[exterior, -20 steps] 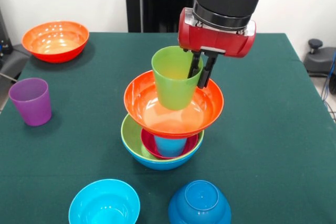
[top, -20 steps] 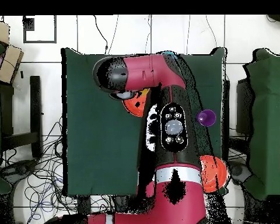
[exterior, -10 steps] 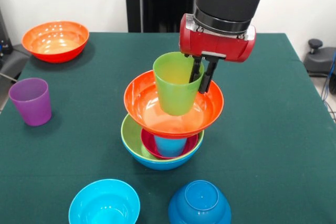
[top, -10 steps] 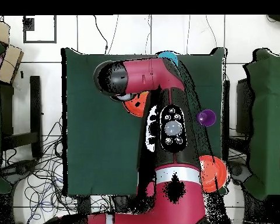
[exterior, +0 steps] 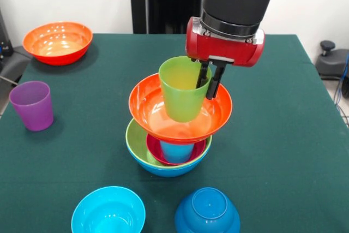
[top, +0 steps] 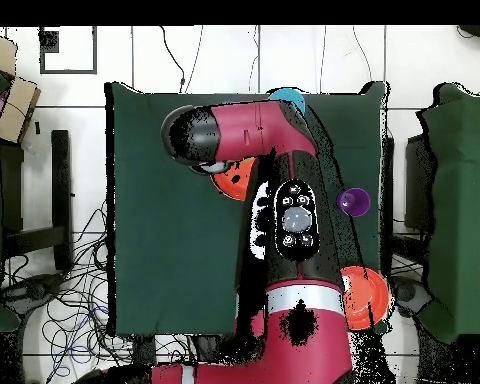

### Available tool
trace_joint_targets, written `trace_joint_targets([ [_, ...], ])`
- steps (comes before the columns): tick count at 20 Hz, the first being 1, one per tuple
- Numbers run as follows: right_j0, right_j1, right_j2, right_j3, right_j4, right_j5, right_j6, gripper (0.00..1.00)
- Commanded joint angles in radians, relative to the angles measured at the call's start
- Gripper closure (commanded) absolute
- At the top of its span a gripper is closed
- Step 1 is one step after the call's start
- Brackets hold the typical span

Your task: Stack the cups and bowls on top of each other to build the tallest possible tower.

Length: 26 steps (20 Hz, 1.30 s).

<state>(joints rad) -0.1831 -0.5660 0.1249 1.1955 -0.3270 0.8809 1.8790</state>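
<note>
Lime green cup (exterior: 182, 88), upright with its long axis vertical, hangs just over the tilted orange bowl (exterior: 158, 115) topping the tower (exterior: 169, 159), while the gripper (exterior: 210, 83) pinches its right rim from above.

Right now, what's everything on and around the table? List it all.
Lime green cup: one, held just above the tower's top bowl.
Tower: orange bowl on top, light blue cup inside a magenta bowl, lime green bowl, blue bowl as base; table centre.
Orange bowl, spare: one, far left corner.
Purple cup: one, left edge.
Cyan bowl: one, upright, near edge.
Dark blue bowl: one, upside down, near edge.
Table: green cloth.
End effector: shut on the lime green cup's rim.
</note>
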Motion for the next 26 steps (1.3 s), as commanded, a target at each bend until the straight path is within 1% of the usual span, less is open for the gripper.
trace_joint_targets([
  [1,-0.002,0.051,0.023,0.044,-0.017,-0.016,0.025,1.0],
  [10,-0.004,0.05,0.026,0.042,-0.016,-0.013,0.016,1.0],
  [11,-0.004,0.05,0.027,0.043,-0.016,-0.015,0.015,0.0],
  [26,-0.001,0.047,0.02,0.056,-0.015,-0.017,0.029,0.0],
])
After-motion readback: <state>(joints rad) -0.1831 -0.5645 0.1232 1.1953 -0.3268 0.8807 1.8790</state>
